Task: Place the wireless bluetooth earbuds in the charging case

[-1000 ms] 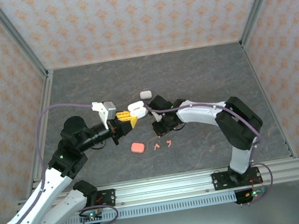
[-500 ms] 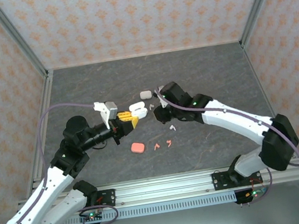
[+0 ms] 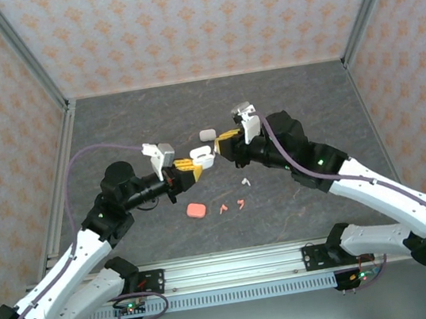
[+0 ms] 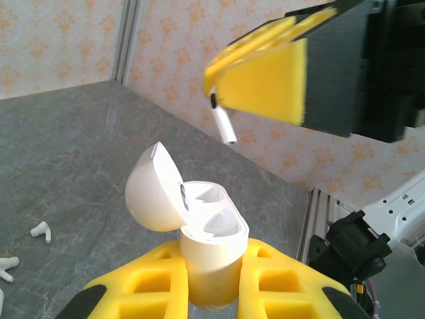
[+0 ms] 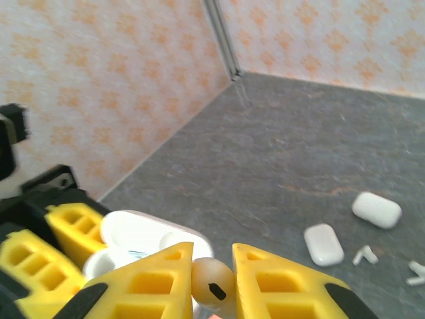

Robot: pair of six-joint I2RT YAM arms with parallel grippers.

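Earbud (image 4: 223, 123), pinched in the right gripper (image 4: 214, 86), hangs stem-down just above the open charging case (image 4: 211, 236) (lid (image 4: 151, 189) tipped back), which the left gripper (image 4: 212, 289) clamps upright.

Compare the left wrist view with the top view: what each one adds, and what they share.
Left wrist: the open case's two empty wells, and the white earbud hanging stem-down from the shut right gripper. Top: a pink case, two pink earbuds and a closed white case on the table. Both: the left gripper holding the open case, with the right gripper close to it.
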